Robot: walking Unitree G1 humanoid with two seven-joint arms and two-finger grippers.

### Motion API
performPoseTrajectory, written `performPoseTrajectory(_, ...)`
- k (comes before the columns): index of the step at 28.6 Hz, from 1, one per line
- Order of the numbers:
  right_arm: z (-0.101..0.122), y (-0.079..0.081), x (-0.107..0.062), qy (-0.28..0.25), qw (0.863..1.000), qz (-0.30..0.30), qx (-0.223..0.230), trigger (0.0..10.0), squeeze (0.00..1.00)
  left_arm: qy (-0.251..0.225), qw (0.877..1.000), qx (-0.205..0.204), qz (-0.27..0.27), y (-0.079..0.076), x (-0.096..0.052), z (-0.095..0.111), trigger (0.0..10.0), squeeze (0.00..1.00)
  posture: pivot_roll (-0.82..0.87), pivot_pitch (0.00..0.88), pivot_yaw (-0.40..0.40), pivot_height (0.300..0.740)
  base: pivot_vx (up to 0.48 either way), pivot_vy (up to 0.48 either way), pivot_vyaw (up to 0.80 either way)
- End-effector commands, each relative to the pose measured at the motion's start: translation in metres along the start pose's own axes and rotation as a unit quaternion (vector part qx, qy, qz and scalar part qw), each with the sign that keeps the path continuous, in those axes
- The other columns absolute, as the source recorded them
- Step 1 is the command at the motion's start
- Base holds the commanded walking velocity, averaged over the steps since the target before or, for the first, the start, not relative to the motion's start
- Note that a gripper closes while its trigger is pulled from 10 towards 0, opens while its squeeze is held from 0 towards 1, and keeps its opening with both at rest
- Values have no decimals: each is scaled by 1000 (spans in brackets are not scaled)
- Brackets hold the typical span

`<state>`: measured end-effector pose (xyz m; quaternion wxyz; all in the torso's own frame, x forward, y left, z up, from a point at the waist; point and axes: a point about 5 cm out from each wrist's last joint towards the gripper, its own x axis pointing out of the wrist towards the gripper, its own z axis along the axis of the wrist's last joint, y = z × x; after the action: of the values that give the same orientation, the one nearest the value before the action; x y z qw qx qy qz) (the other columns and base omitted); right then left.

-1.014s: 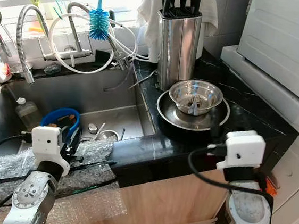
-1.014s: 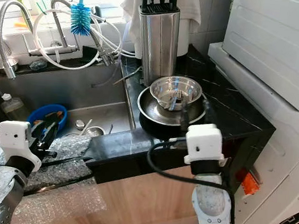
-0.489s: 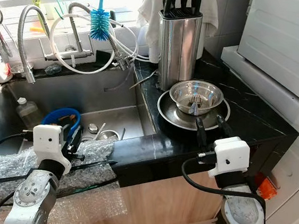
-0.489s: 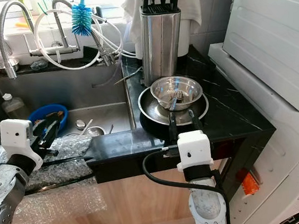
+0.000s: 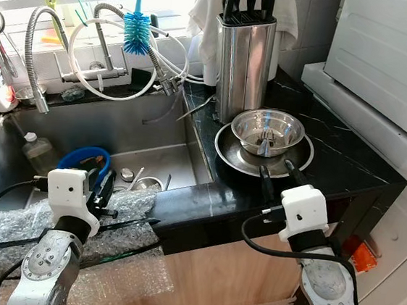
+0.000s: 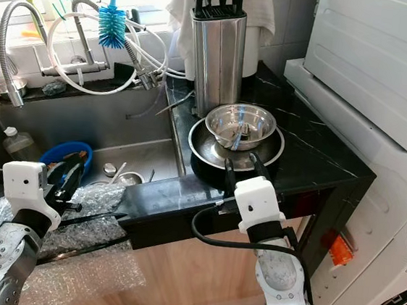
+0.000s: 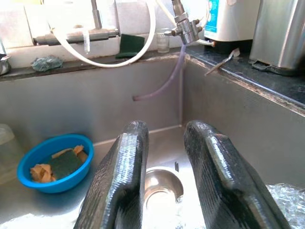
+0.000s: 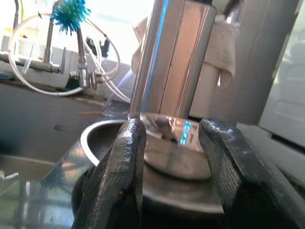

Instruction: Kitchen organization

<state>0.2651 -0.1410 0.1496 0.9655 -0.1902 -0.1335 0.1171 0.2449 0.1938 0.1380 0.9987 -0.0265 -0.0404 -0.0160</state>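
While my right gripper (image 5: pixel 274 176) hovers at the front rim of the steel plate (image 5: pixel 232 154) on the black counter (image 5: pixel 348 164), its fingers spread wide and empty, the small steel bowl (image 5: pixel 267 130) sits on that plate, just before the knife block (image 5: pixel 243 62). My left gripper (image 7: pixel 164 157) hangs over the sink (image 5: pixel 83 122), fingers narrowly parted, near the blue bowl (image 7: pixel 55 162).

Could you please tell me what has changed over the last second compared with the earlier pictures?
The right pincer has come down and forward, toward the robot's left, to the near rim of the steel plate under the bowl, fingers open, holding nothing. The left pincer stayed open over the sink; bowl, plate and knife block are unmoved.
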Motion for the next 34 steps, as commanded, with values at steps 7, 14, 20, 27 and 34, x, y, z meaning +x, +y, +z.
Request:
performPoseTrajectory(7,-1,0,12,-13,1000,22,-10,10000,0,-2,1000,1,2,0,0,3,10000,0,-117,0,139,740,0,0,0)
performPoseTrajectory(14,-3,-3,17,-15,1000,20,-17,10000,0,-1,1000,-1,2,-1,0,3,10000,0,-112,0,137,740,0,0,0)
performPoseTrajectory(20,-5,-9,18,-11,1000,-3,-26,10000,0,-1,1000,0,2,-1,0,3,10000,0,-110,0,140,740,0,0,0)
performPoseTrajectory(27,-6,-15,17,-12,999,-28,-28,10000,0,-1,1000,0,3,-1,0,3,10000,0,-114,0,140,740,0,0,0)
performPoseTrajectory(34,-6,-24,15,-11,998,-62,-29,10000,0,0,1000,-1,2,-1,1,1,10000,0,-116,0,139,740,0,0,0)
